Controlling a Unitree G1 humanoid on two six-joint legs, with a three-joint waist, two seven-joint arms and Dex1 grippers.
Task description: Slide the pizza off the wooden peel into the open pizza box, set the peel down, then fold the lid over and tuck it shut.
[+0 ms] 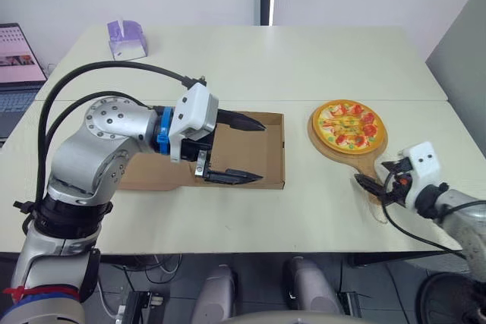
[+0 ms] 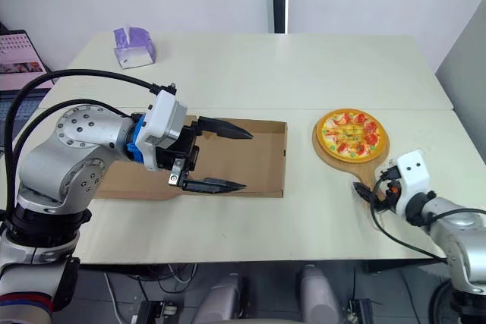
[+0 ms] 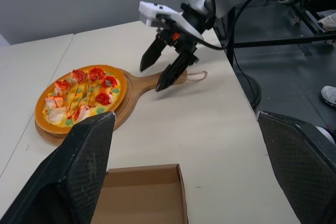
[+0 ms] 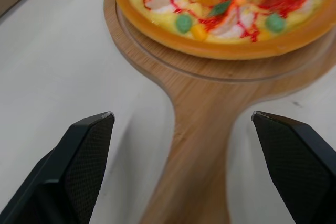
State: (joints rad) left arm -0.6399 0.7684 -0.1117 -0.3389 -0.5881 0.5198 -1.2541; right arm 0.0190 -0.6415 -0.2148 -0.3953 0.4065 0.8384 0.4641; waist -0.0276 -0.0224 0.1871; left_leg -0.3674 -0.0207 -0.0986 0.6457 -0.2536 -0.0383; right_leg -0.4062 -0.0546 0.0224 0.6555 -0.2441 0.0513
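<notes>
Right jaws are standing open astride the handle of the peel (image 4: 194,129), not gripping it. Left jaws are gaping wide over the open box (image 1: 282,149). The pizza (image 1: 348,124) is lying on the peel, on the counter (image 1: 304,58) beside the box. By the look of it, every step is remaining. No writing is readable.

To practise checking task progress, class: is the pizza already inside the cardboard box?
No, the pizza lies on the wooden peel, apart from the open box.
</notes>
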